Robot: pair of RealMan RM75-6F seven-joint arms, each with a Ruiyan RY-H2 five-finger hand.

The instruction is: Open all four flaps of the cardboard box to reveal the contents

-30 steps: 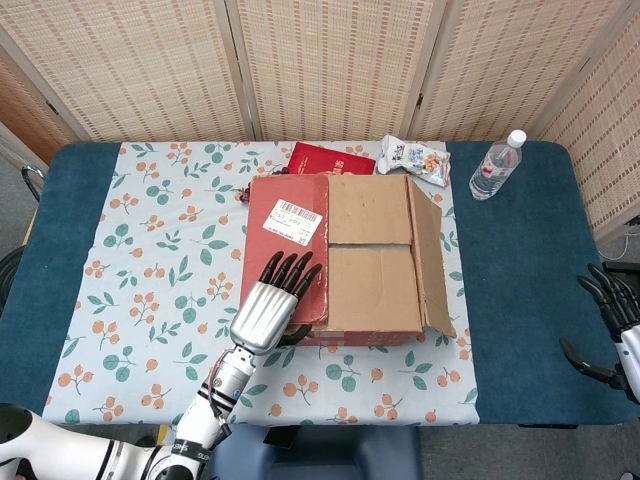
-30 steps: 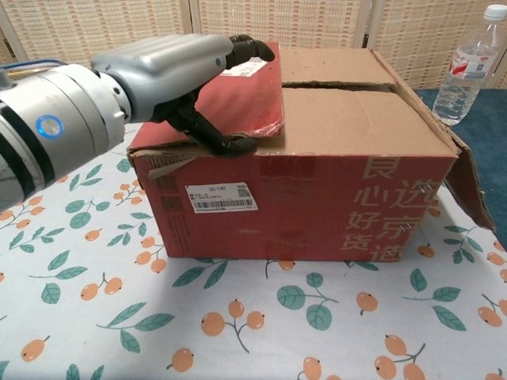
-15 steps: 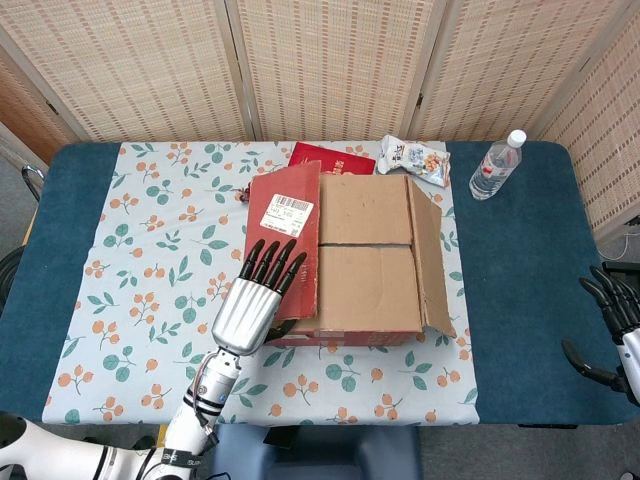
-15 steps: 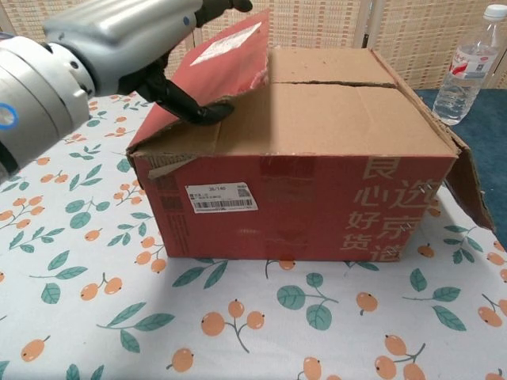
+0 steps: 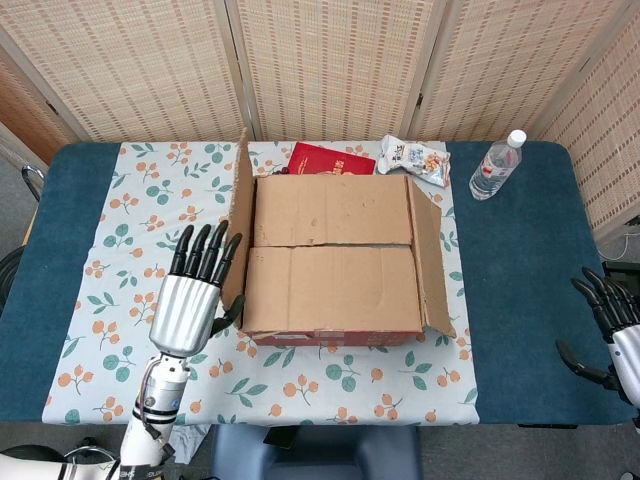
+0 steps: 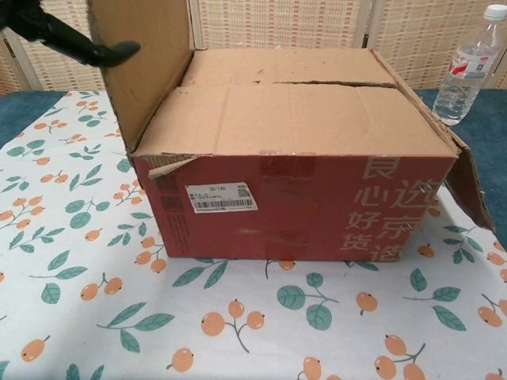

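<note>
Cardboard box (image 5: 335, 255) mid-table on cloth (image 5: 140, 230) | L flap (image 5: 238, 225) upright | L hand (image 5: 190, 300) fingers spread, against flap's outer face, thumb under edge | R hand (image 5: 612, 325) spread, empty, far R | inner flaps closed

In front of me a floral tablecloth (image 5: 150, 215) covers the middle of a blue table (image 5: 520, 290). At the far edge I see a red packet (image 5: 332, 159) lying flat, a snack bag (image 5: 415, 158) just to its right, and a clear water bottle (image 5: 496, 165) upright on the blue. Woven folding screens (image 5: 330, 65) stand behind
</note>
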